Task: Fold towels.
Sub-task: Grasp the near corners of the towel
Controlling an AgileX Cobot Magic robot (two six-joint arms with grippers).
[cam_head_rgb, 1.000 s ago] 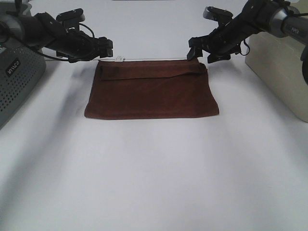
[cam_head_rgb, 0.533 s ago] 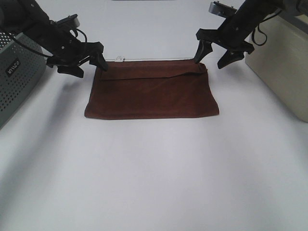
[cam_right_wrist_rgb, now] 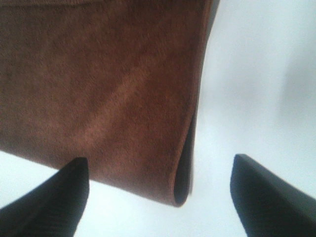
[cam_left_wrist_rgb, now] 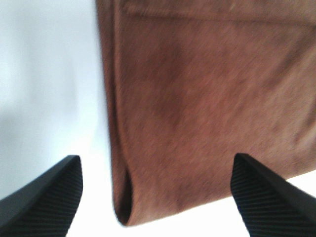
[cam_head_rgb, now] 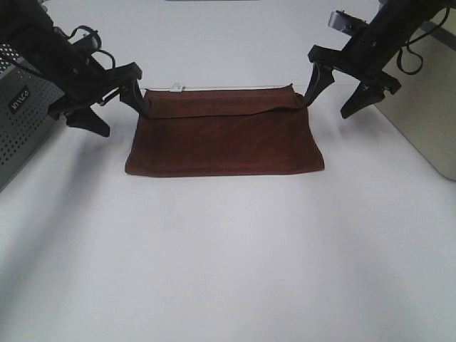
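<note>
The dark reddish-brown towel lies folded flat on the white table, with a narrow flap folded over along its far edge and a small white tag at the far left corner. My left gripper is open and hangs just above and beside the towel's far left corner. My right gripper is open just above and beside the far right corner. The left wrist view shows the towel between the open fingertips. The right wrist view shows the towel with its doubled edge. Neither gripper holds cloth.
A grey perforated box stands at the left edge behind my left arm. A beige box stands at the right edge behind my right arm. The white table stretches toward the near side.
Both grippers have stayed open and moved outward to the towel's far corners. The flap still lies flat along the far edge.
</note>
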